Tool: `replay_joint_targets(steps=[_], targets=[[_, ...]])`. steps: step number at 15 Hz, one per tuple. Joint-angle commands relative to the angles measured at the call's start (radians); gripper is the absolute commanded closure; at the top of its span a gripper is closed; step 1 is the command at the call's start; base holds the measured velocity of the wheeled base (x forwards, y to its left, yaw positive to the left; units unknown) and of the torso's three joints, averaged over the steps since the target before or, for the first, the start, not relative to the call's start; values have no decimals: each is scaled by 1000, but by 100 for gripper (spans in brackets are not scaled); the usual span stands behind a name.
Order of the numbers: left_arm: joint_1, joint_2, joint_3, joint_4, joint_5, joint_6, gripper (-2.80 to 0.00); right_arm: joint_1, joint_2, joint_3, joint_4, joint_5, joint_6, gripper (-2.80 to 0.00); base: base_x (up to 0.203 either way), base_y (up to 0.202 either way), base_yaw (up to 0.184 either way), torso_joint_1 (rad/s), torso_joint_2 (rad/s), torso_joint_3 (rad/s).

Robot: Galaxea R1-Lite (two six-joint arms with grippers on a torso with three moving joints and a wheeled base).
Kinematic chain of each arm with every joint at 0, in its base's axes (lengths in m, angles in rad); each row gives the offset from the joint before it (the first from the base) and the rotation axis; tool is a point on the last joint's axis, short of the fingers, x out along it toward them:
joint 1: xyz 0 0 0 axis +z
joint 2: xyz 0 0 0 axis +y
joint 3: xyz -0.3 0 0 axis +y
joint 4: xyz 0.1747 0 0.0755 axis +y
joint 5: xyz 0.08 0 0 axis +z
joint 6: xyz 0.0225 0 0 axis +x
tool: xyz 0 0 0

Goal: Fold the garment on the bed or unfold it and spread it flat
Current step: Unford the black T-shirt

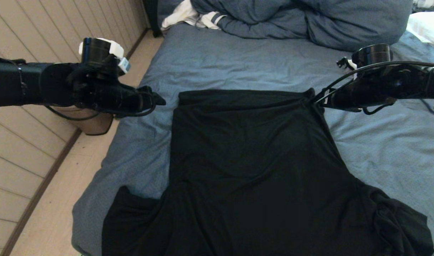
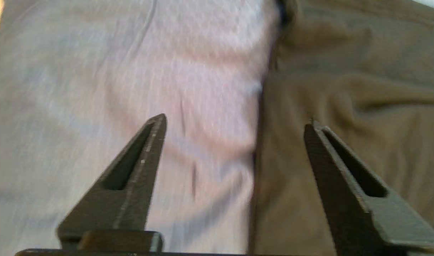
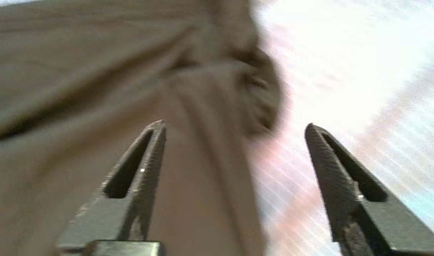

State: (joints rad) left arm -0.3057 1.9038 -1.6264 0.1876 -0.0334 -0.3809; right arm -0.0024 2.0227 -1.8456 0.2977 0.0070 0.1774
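Lying flat on the bed (image 1: 238, 60), the garment (image 1: 252, 170) runs lengthwise near to far. Left hand (image 1: 156, 100) and right hand (image 1: 318, 101), both released, flank its far corners.

There was one garment (image 1: 252, 170), black, lying on one bed (image 1: 210, 60). Two arms reached in, each ending in one tool: the left tool (image 1: 160, 100) at about 9 o'clock of the garment's far edge and the right tool (image 1: 318, 101) at about 3 o'clock. Each tool showed two fingers. One bunched duvet (image 1: 309, 21) and one striped white cloth (image 1: 188, 16) lay at 12 o'clock, and one white pillow at about 2 o'clock.
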Motion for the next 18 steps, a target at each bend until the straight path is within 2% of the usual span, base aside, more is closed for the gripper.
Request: replay_joint_targets(steps=[1,4,5,6,8,10,12,15,18], targets=[[0,-101,73,4,-7,-3,-280,-20,-73,63,13,-1,0,-280,0,0,0,0,0,0],[0,-175,160,18,-8,-2,-280,-59,-134,130,42,-1,1,-280,0,0,0,0,0,0],[0,-202,199,23,-8,1,-215,-74,-165,159,56,-1,-1,0,0,0,0,0,0,0],[-1,-231,236,32,-9,3,0,-88,-195,183,103,-1,-8,0,0,0,0,0,0,0],[-24,-280,309,60,-11,5,0,-122,-249,217,260,1,-46,0,0,0,0,0,0,0],[-36,-332,389,65,-11,4,0,-170,-297,268,347,5,-68,0,0,0,0,0,0,0],[-38,-382,453,71,-17,4,0,-209,-340,338,378,10,-111,0,0,0,0,0,0,0],[-53,-463,544,100,-34,-1,0,-253,-460,513,392,10,-199,0,0,0,0,0,0,0],[-57,-505,604,115,-38,-4,0,-344,-568,682,392,11,-310,0,0,0,0,0,0,0]])
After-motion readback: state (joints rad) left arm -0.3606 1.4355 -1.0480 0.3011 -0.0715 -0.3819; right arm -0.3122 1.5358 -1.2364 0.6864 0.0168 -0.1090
